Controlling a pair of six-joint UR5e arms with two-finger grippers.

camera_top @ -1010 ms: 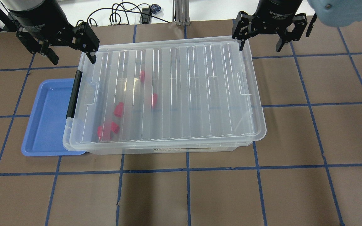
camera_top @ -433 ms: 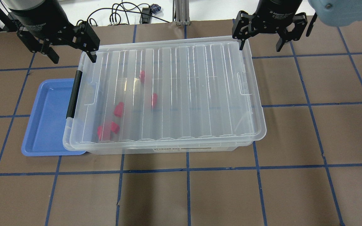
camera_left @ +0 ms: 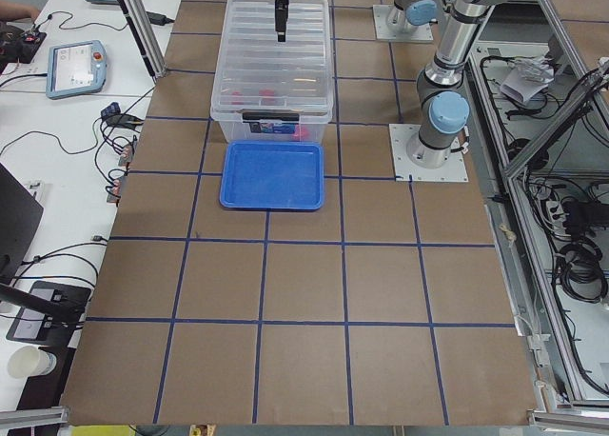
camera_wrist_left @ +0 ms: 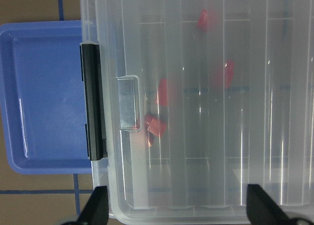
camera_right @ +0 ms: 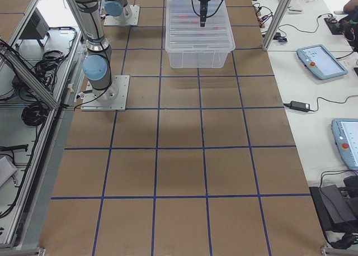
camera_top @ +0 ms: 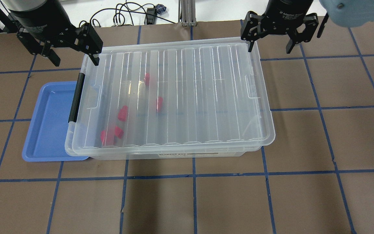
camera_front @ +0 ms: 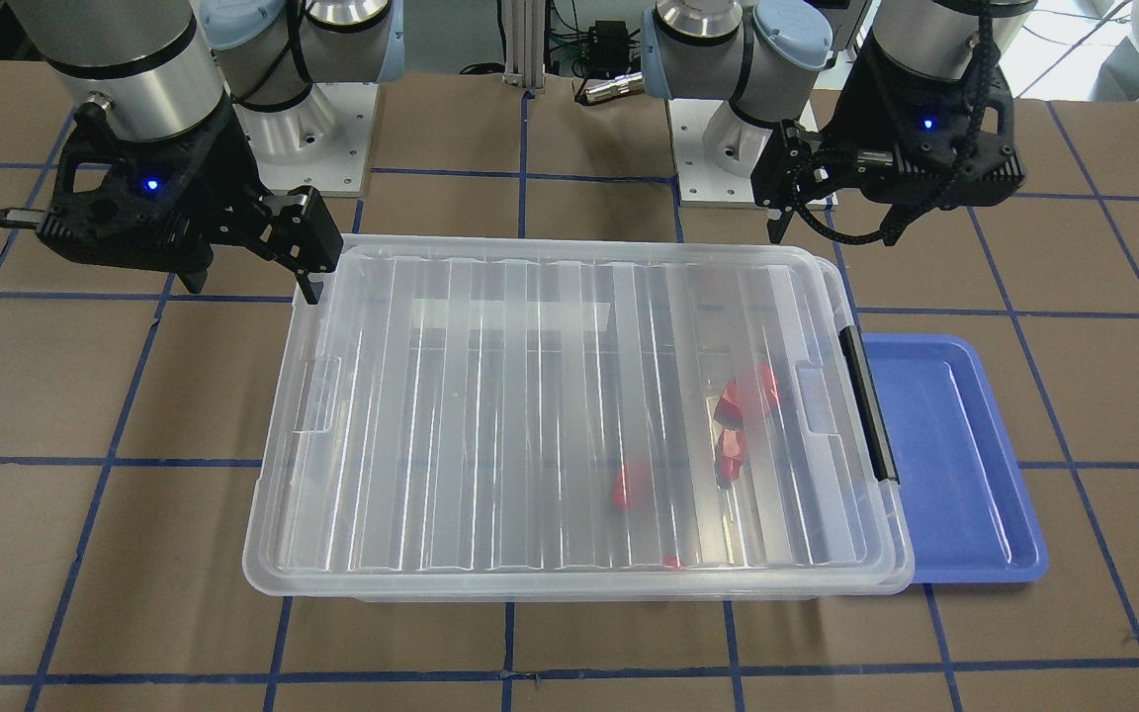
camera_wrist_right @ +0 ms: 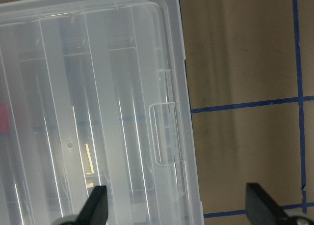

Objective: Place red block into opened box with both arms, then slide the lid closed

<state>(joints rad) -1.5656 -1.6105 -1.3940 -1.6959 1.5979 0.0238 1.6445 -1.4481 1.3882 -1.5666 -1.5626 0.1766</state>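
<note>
A: Starting at the left end, the left claw (camera_top: 74, 59) is spread wide with nothing between its fingers. One finger hangs at the far left corner of the lid (camera_top: 200, 97), the other out over the surface (camera_top: 304, 146). Whether it touches the lid, I cannot tell.

B: At the box's left end is the blue tray (camera_top: 49, 123). The box (camera_top: 174, 155) overhangs the tray's right edge, with its black bar (camera_top: 76, 97) on that short side.

A: Where is the red block?

B: There are several, all inside the box and under the lid, gathered toward the left end. One red block (camera_top: 122, 113) lies near the middle of the group. None are on the tray or the surface.

A: The lid covers the whole box. Its right edge seems to jut a little past the box rim, and a sliver of rim shows at the left. I judge it nearly closed, not flush.

B: At the right end, the right claw (camera_top: 269, 49) is also spread and holds nothing. One finger is at the lid's far right corner, the other over the surface.

A: On risks, both claws stand at the far long edge only. A push from there could skew the lid until it binds on the rim. A finger could ride up over the thin lip and slip off. A hard shove leftward might drag the whole box further onto the tray instead of seating the lid.
</note>
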